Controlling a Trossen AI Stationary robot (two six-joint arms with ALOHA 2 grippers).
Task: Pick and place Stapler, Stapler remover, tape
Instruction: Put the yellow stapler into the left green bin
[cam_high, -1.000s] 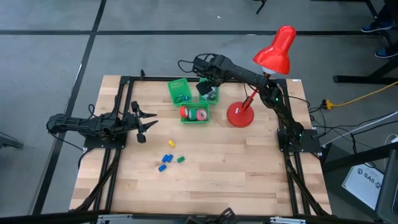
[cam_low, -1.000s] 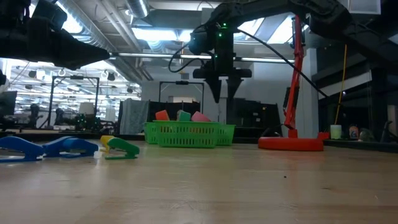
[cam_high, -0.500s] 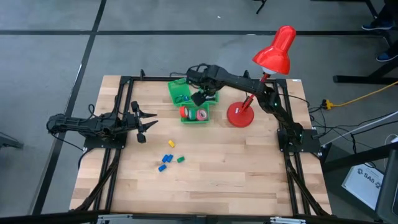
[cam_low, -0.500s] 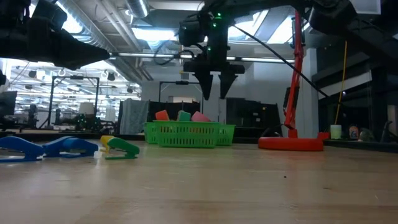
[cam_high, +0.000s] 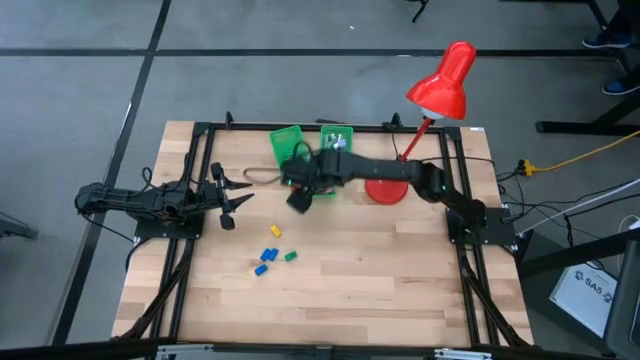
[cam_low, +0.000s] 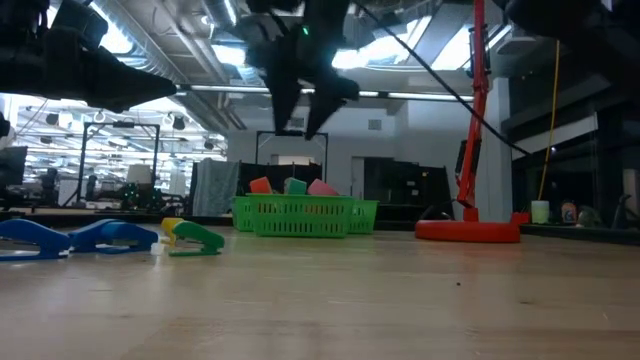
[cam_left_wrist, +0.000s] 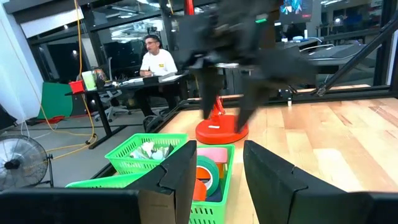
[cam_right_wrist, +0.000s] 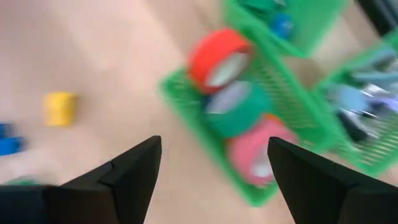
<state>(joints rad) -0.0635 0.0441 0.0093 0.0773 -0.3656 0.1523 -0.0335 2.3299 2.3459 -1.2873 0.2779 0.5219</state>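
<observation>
Red, green and pink tape rolls lie in a green basket. My right gripper hangs open and empty above that basket's near-left corner, pointing steeply down. Small yellow, blue and green stapler-like pieces lie on the bare wood nearer the front. Pale claw-like pieces fill another green basket farther back. My left gripper waits open at the table's left edge, pointing level.
A third green basket stands at the far middle. A red desk lamp stands with its base right of the baskets and its head high above. A person sits beyond the table. Bare wood spreads across the near half.
My right gripper has swung from above the far baskets toward the table's left and near edge, passing over the tape basket at about the same height. It has rolled as it went, and its fingers stand a little wider apart.
</observation>
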